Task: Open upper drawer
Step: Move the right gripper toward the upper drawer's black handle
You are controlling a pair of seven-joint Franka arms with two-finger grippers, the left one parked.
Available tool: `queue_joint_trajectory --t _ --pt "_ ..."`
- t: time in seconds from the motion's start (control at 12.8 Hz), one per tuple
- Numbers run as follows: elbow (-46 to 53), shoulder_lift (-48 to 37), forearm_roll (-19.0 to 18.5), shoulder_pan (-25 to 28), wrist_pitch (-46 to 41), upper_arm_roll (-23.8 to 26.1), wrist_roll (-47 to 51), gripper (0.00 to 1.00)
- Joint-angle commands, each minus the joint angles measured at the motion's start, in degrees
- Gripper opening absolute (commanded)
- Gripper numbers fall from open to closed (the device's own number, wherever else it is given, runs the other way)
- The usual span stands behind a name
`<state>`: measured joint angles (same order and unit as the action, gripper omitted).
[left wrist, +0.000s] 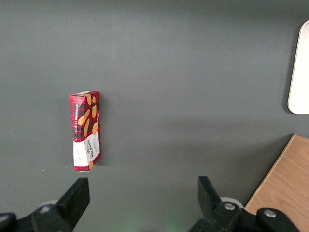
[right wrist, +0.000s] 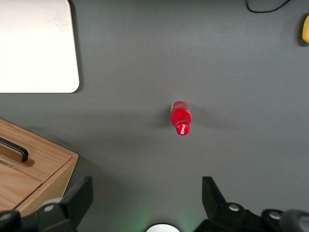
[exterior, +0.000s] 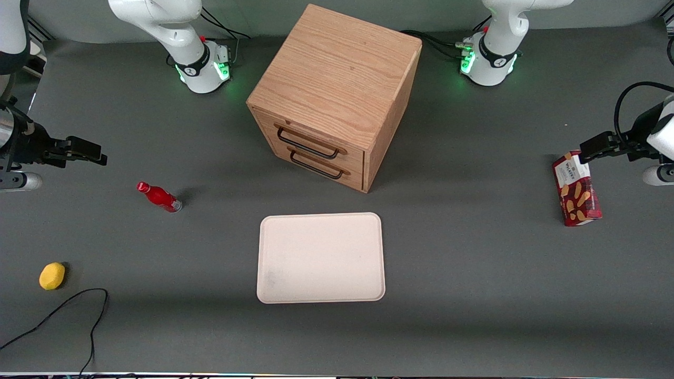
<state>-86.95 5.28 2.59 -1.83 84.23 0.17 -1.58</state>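
Upper drawer (exterior: 310, 143) closed, handle facing tray (exterior: 321, 258). End effector (exterior: 84, 150) released, holding nothing, well apart at working arm's end above surface (exterior: 474, 263); approach pending.

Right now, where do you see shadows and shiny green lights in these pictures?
Front view: green lights glow at the arm bases; the cabinet shades the table beside it. Right wrist view: the open gripper hangs above a faint green glow, and the red bottle throws soft shadow.
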Motion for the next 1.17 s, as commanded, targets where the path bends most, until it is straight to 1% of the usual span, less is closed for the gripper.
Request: queue_joint_trajectory --t 0.0,0.08,0.16,0.39,0.47,0.62,0.86,0.94,1.01,1.09 --pt "1.87 0.96 -0.74 0.77 -1.26 -0.26 -0.36 1.0" --pt "1.79 0.96 -1.0 1.29 -1.26 0.09 0.17 1.0" --pt "1.7 0.96 -1.27 3.04 -1.87 0.18 0.17 1.0" --pt "1.43 1.39 -0.48 6.38 -4.08 0.27 0.26 1.0" --pt "1.87 2.61 -0.48 8.22 -3.81 0.36 0.35 1.0" --pt "1.96 4.2 -1.18 13.58 -2.24 0.27 0.26 1.0" --pt "2.05 6.93 -0.48 16.59 -1.18 0.36 0.17 1.0" --pt "2.05 7.63 -0.04 16.68 -0.91 0.45 -0.18 1.0" --pt "2.05 8.16 1.96 16.68 -0.91 0.45 -0.18 1.0" --pt "2.05 8.25 5.29 16.77 -0.48 0.36 0.08 1.0"
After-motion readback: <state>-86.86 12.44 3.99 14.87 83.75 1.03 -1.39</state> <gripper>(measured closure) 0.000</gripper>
